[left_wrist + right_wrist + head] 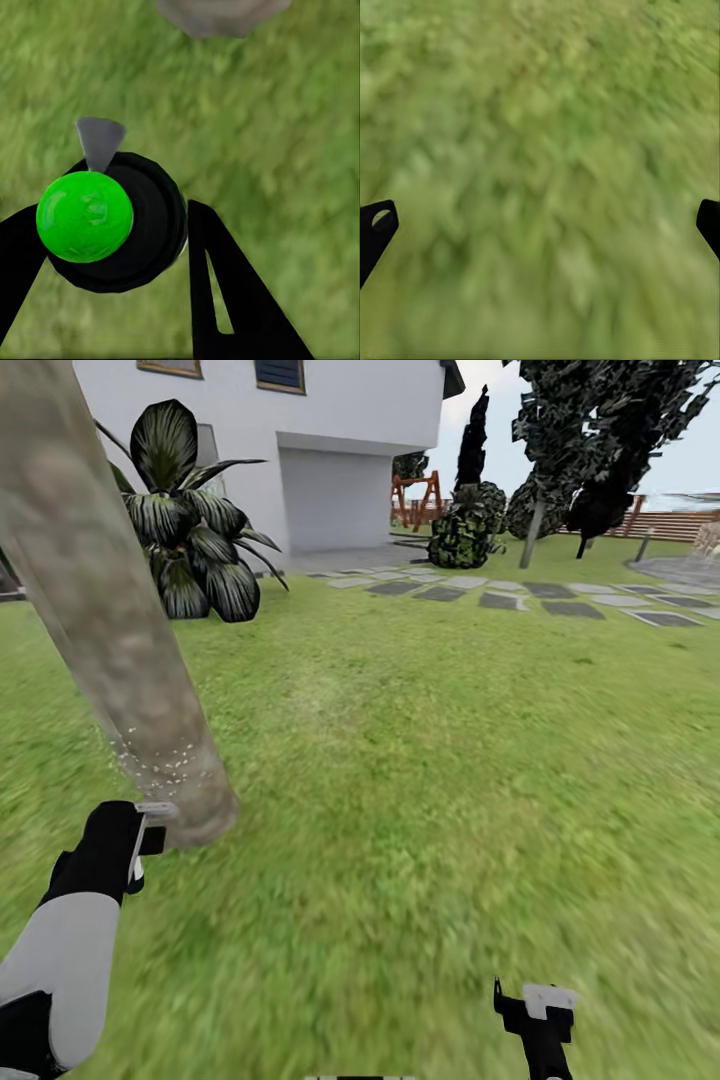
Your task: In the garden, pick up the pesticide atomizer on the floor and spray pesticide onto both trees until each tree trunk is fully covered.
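Your left gripper (112, 255) is clamped on the pesticide atomizer (112, 225): round black body w/ a glossy green ball cap and a small grey wedge nozzle, black fingers (225, 285) pressed against its sides. In the head view that left gripper (135, 840) sits low at the left, black hand on a white forearm, w/ the grey nozzle tip of the atomizer (155, 812) just beside the base of the tree trunk (110, 630). The trunk is a thick, straight column of pale grey-brown mottled bark, leaning across the frame in this view. Pesticide (160, 760) shows as tiny whitish specks dotted on the bark near the foot; the upper bark looks bare. Your right gripper (540, 225) is spread wide, black fingertips at either edge of the wrist view, nothing between them, blurry grass beneath; head view shows it (540, 1010) low at the right over the lawn (450, 760). Farther back: a striped broad-leaved bush (190, 530), white house (340, 440), flat grey paving slabs (500, 595), slatted brown fence (680, 525).
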You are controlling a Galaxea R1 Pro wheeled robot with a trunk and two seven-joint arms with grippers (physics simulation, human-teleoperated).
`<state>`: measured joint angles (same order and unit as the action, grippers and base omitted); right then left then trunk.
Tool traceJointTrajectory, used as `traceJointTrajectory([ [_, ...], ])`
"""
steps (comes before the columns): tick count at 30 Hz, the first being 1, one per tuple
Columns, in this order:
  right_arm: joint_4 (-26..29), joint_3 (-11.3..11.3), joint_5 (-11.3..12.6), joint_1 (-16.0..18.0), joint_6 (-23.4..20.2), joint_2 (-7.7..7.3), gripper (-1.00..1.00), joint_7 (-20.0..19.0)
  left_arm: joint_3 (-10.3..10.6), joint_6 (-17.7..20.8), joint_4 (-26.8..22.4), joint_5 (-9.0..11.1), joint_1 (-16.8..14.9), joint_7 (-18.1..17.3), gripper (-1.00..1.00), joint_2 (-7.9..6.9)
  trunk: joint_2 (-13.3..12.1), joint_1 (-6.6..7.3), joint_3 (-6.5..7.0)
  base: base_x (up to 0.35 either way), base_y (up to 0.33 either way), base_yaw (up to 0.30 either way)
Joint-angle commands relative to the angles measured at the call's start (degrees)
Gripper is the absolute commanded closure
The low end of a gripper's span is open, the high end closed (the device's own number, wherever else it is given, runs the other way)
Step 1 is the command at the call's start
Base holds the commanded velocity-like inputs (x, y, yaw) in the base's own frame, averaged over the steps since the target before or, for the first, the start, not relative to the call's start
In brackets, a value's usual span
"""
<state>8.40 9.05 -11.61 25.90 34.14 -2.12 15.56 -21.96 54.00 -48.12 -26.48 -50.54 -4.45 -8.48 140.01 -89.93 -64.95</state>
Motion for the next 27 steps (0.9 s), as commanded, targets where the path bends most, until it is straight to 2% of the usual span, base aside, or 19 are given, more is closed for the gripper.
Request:
traceJointTrajectory([
  [1, -0.1, 0.4, -0.6, 0.0, 0.1, 0.01, -1.0, 0.2, -0.1, 0.2, -0.3, -0.6, -0.5, -0.5, 1.0, 0.01, 0.0, 0.01, -0.05, -0.007, -0.005, 0.277],
  [7, -0.1, 0.4, -0.6, 0.0, 0.1, 0.01, -1.0, 0.2, 0.6, 3.3, -0.6, -0.5, -6.7, -0.5, 1.0, 1.06, 0.0, 0.01, -0.05, -0.001, -0.001, 0.213],
  [9, -0.1, 0.4, -0.6, 0.0, 0.1, 0.01, -1.0, 0.2, 3.2, 3.6, -1.7, -0.5, -7.0, -0.5, 1.0, 1.07, 0.0, 0.01, -0.05, 0.0, 0.0, 0.019],
  [11, -0.1, 0.4, -0.6, 0.0, 0.1, -0.01, -1.0, 0.2, 4.0, 3.7, -3.1, -0.5, -7.1, -0.6, 1.0, 1.16, 0.0, 0.01, -0.05, 0.037, -0.02, 0.003],
  [23, -0.1, 0.4, -0.6, 0.0, 0.1, 0.0, -1.0, 0.2, 4.2, 3.7, -3.5, -0.7, -6.7, -0.6, 1.0, 0.49, 0.0, 0.01, -0.05, 0.237, -0.15, 0.003],
  [27, -0.1, 0.4, -0.6, 0.0, 0.1, 0.01, -1.0, 0.3, 4.2, 3.7, -3.5, -0.7, -6.6, -0.6, 1.0, 0.4, 0.0, 0.01, -0.05, 0.255, -0.16, 0.194],
])
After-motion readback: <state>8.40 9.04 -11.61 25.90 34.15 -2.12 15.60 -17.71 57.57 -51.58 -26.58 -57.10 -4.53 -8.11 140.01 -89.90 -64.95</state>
